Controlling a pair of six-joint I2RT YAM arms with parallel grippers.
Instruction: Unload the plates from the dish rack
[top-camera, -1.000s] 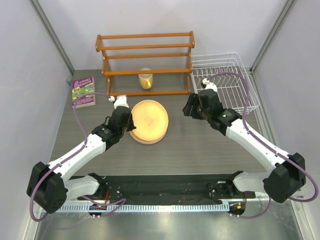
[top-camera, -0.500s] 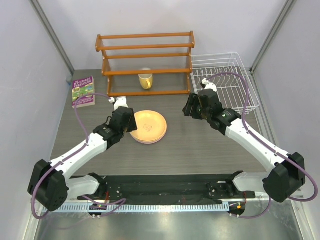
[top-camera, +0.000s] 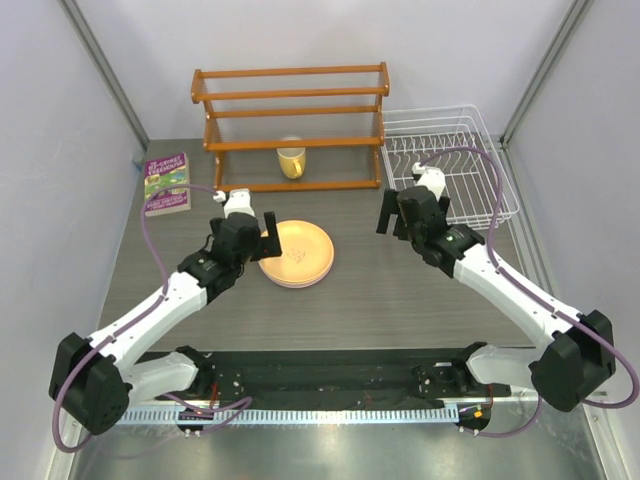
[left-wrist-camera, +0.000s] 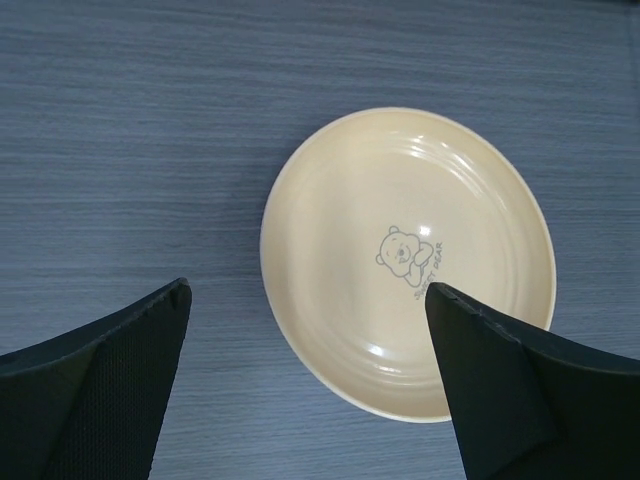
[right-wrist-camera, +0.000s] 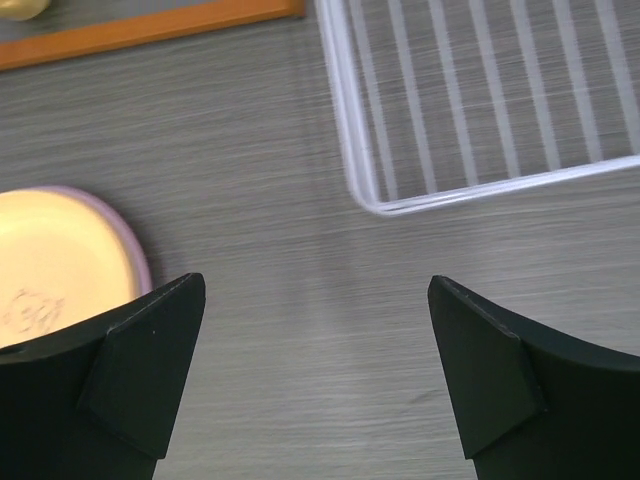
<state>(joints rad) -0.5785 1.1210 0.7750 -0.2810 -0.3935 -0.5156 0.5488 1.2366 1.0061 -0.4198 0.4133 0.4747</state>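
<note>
Left gripper (left-wrist-camera: 305, 288) and right gripper (right-wrist-camera: 315, 283) gape empty beside two visible stacked plates (top-camera: 298, 253) and one dish rack (top-camera: 435, 110).

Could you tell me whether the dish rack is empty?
Empty: the dish rack shows bare wires; the plates lie stacked on the table.

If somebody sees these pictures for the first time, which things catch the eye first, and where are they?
First the orange-yellow plate with its small bear drawing, lying on top of the other plates at the middle of the table. Then the white dish rack at the far right, with no plate in it, and the brown wooden shelf rack at the back, a yellow mug on its lower level.
</note>
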